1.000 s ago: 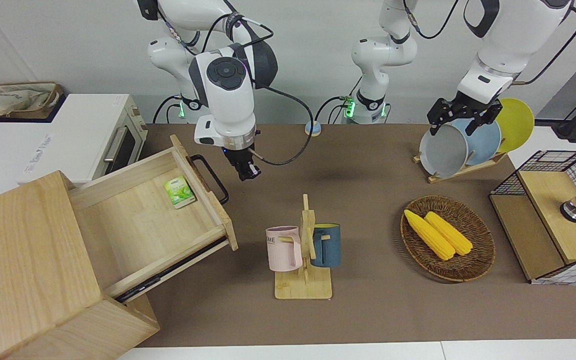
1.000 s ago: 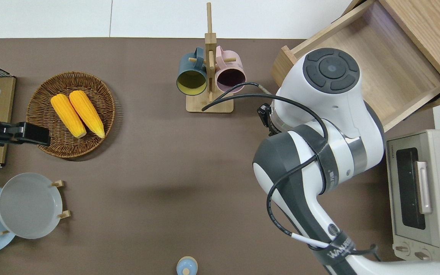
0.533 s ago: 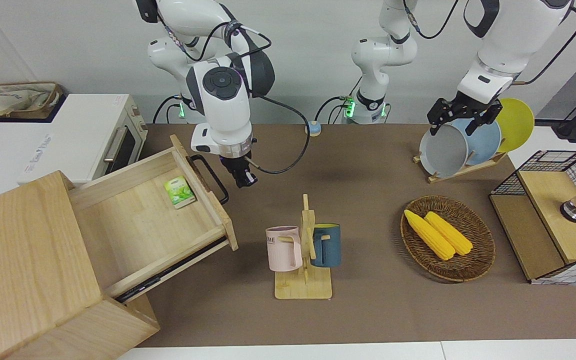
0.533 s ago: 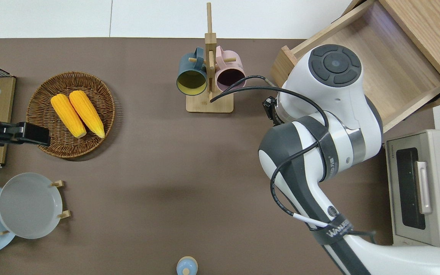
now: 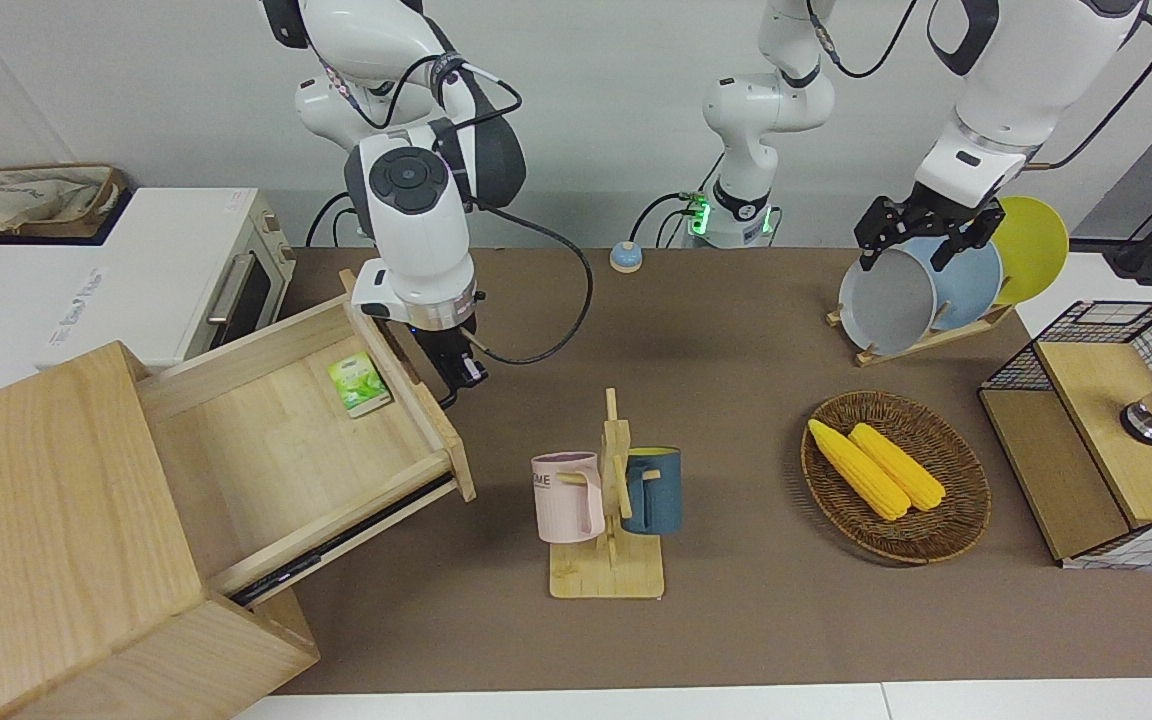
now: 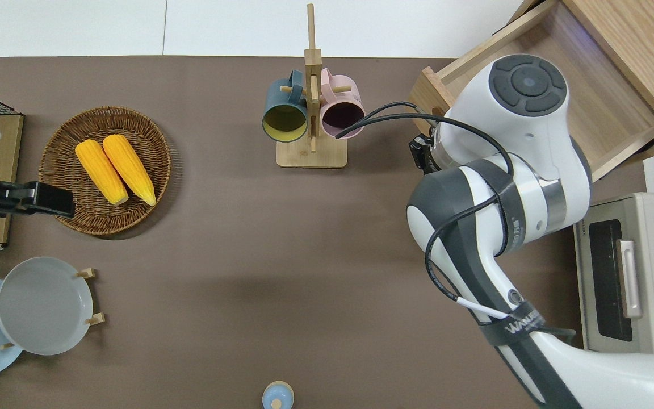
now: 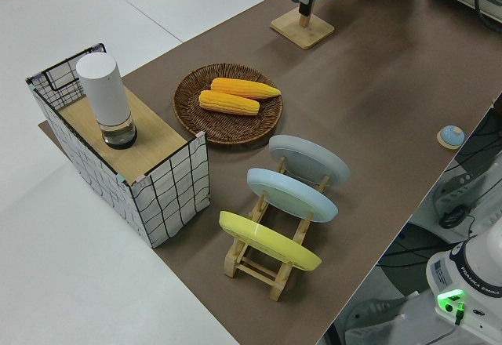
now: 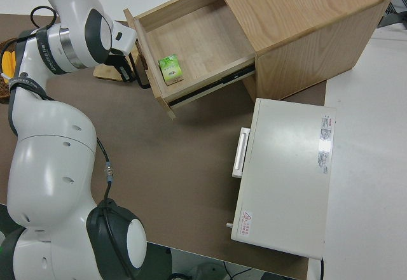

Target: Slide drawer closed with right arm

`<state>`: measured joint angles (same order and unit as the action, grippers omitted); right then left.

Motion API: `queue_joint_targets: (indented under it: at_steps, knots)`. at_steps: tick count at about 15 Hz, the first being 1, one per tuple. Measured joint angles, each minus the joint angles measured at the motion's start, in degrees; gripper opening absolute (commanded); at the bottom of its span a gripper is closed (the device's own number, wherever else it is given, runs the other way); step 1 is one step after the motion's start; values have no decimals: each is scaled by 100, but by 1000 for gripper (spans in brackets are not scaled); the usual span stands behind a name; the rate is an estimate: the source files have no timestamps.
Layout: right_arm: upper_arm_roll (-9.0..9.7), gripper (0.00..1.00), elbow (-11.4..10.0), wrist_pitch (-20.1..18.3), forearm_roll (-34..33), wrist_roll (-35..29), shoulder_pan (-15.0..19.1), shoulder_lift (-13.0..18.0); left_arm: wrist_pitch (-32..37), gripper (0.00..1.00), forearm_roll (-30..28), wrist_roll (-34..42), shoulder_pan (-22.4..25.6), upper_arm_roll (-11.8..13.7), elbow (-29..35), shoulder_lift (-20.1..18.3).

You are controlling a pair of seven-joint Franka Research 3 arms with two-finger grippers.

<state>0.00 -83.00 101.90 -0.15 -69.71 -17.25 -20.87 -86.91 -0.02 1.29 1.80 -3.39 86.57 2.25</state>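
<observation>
Light-wood drawer (image 5: 286, 440) stands open, its handle just beside the right tool (image 5: 463, 372), whose finger gap cannot be made out.

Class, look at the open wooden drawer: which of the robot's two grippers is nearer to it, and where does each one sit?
Right. The right gripper hangs at the drawer front, by its black handle. The left gripper is parked at the table's opposite end.
</observation>
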Motion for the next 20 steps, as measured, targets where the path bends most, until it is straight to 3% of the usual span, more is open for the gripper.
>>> queue_joint_targets:
  at_steps: [14,20]
  knots:
    - [26,0,416,148,-124,784,819,-260,0,993,0,0,0,0,0,0]
    - [48,0,572,233,230,1138,1197,-398,0,993,0,0,0,0,0,0]
